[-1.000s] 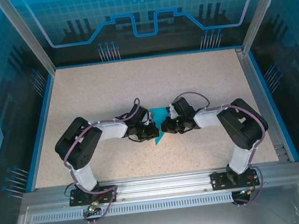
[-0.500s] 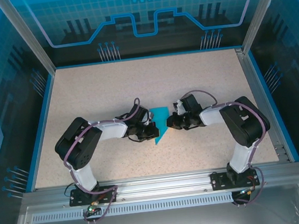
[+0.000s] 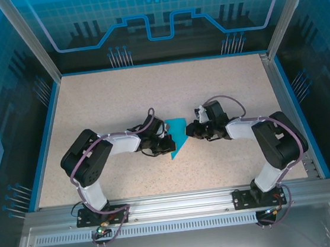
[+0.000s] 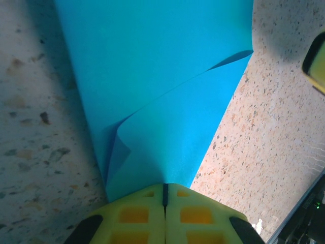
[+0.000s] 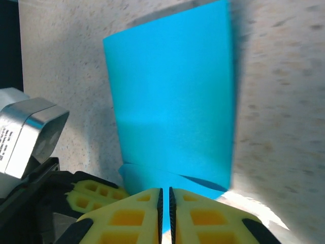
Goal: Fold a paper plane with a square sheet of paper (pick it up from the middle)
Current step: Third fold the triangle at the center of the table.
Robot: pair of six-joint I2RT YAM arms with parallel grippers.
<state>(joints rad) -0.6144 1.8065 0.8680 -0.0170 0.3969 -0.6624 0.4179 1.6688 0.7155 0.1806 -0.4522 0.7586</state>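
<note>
The square sheet of paper (image 3: pixel 177 135), partly folded and tapering to a near point, lies flat at the middle of the table (image 3: pixel 120 99). The left gripper (image 3: pixel 168 147) has its fingers pressed together on the paper's left edge. The right gripper (image 3: pixel 190 132) sits just beside the right edge, with a thin slit between its fingers and nothing held. Bare tabletop surrounds the sheet, which is well apart from the blue border (image 3: pixel 45 143).
</note>
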